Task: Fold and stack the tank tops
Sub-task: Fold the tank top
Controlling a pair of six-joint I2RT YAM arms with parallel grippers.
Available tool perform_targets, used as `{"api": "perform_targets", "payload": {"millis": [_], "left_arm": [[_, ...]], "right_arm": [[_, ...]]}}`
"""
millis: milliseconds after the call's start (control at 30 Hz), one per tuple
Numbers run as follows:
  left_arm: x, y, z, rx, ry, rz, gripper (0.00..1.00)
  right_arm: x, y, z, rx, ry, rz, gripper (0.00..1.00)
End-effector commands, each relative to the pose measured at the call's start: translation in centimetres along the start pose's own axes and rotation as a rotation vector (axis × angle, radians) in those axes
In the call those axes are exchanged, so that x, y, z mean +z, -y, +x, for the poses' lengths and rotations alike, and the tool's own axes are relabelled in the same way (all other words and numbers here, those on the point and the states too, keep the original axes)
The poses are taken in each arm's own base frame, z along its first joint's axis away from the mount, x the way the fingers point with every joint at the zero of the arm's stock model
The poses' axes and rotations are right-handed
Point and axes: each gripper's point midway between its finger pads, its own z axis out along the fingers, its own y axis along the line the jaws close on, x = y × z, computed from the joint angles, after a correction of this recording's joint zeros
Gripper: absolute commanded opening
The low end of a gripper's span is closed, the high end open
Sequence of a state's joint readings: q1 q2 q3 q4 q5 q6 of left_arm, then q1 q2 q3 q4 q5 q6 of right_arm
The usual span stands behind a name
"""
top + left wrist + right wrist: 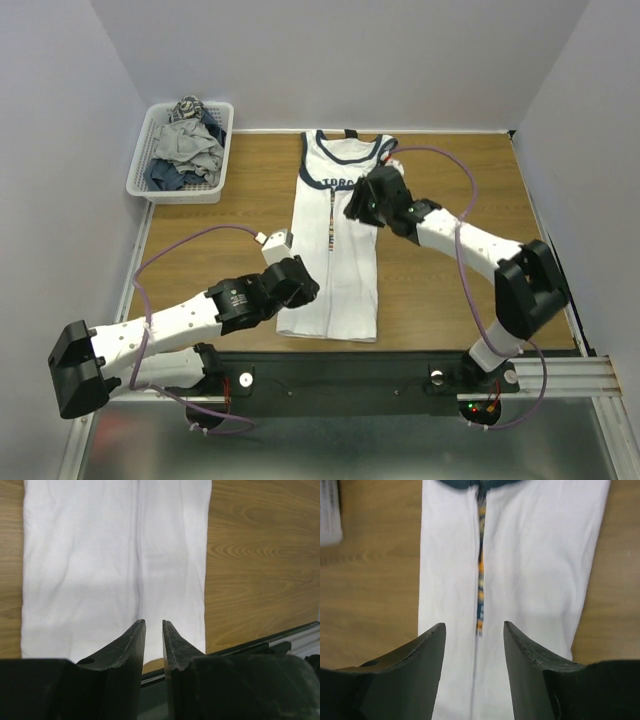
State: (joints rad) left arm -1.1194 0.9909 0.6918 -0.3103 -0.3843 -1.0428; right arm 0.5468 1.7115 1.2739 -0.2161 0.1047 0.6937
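Note:
A white tank top (340, 250) with navy trim lies flat on the wooden table, folded lengthwise into a narrow strip with its neck at the far end. A thin line of orange-black print shows along the fold (480, 580). My left gripper (303, 288) hovers over the strip's lower left part (100, 555), near the hem. Its jaws (154, 622) stand a narrow gap apart and hold nothing. My right gripper (356, 210) hovers over the upper part of the strip (535, 555), just below the neckline. It is open and empty (474, 625).
A white mesh basket (150, 190) at the far left holds a heap of grey and blue clothes (188, 148). The black mounting rail (350, 375) runs along the near edge, close to the hem, and shows in the left wrist view (280, 640). Walls enclose the table.

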Motion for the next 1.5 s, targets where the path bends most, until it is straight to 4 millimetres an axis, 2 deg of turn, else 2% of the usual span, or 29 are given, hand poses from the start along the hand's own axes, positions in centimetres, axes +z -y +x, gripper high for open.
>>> {"api": "perform_targets", "payload": {"millis": [0,33,67,133,167,233,267,300,367,467,633,833,933,1067,1200,1233,1367,1467], "left_arm": [[0.8,-1.2,-0.7,0.033,-0.018,0.026,0.31],[1.0,-2.3,-0.8,0.014,-0.016,0.006,0.31],[1.1,-2.4,-0.6,-0.001,-0.035,0.024,0.29],[1.4,-3.5,-0.3,-0.03,-0.051,0.015,0.27],[1.7,-4.7,0.5,-0.041,-0.076,-0.006,0.27],[2.2,-6.6,0.7,-0.088,-0.083,-0.06,0.24],[2.2,-7.0,0.8,-0.097,-0.084,-0.07,0.24],[2.3,-7.6,0.7,-0.114,-0.083,-0.089,0.24],[2.3,-8.3,1.0,-0.138,-0.079,-0.1,0.25],[2.4,-9.1,1.2,-0.15,-0.072,-0.12,0.27],[3.2,-10.7,2.4,-0.162,-0.09,-0.173,0.27],[4.8,-12.2,4.6,-0.143,-0.148,-0.21,0.28],[5.5,-11.6,5.3,-0.128,-0.178,-0.184,0.28],[6.0,-9.8,5.4,-0.116,-0.184,-0.149,0.28],[6.1,-8.5,5.9,-0.11,-0.197,-0.131,0.27],[6.0,-8.3,6.1,-0.106,-0.203,-0.124,0.27],[5.2,-8.3,6.0,-0.129,-0.196,-0.117,0.29],[4.1,-7.4,5.0,-0.136,-0.179,-0.082,0.41]], "right_arm": [[-3.8,-1.3,7.8,-0.103,-0.083,-0.047,0.55],[-5.2,-0.4,9.8,-0.091,-0.106,-0.045,0.54],[-6.0,-0.4,11.8,-0.101,-0.138,-0.054,0.52],[-7.2,0.5,13.8,-0.092,-0.17,-0.057,0.48],[-8.1,2.0,15.6,-0.076,-0.195,-0.041,0.47],[-9.0,3.1,16.7,-0.056,-0.21,-0.036,0.43],[-9.7,3.0,16.8,-0.033,-0.207,-0.053,0.43],[-9.9,4.1,17.9,-0.033,-0.229,-0.038,0.42],[-10.4,4.2,18.6,-0.023,-0.246,-0.046,0.4],[-10.9,5.0,20.8,-0.01,-0.288,-0.05,0.4],[-9.6,7.7,24.0,-0.006,-0.36,0.027,0.38],[-8.9,9.8,24.0,0.0,-0.321,0.109,0.4],[-8.8,11.6,22.6,0.038,-0.277,0.143,0.42],[-8.5,14.1,19.4,0.086,-0.246,0.169,0.42],[-8.6,14.5,17.1,0.067,-0.212,0.182,0.42],[-8.7,14.2,17.0,0.061,-0.22,0.179,0.42],[-9.5,13.7,18.4,0.057,-0.292,0.13,0.44],[-11.1,13.7,19.1,0.057,-0.306,0.112,0.5]]}}
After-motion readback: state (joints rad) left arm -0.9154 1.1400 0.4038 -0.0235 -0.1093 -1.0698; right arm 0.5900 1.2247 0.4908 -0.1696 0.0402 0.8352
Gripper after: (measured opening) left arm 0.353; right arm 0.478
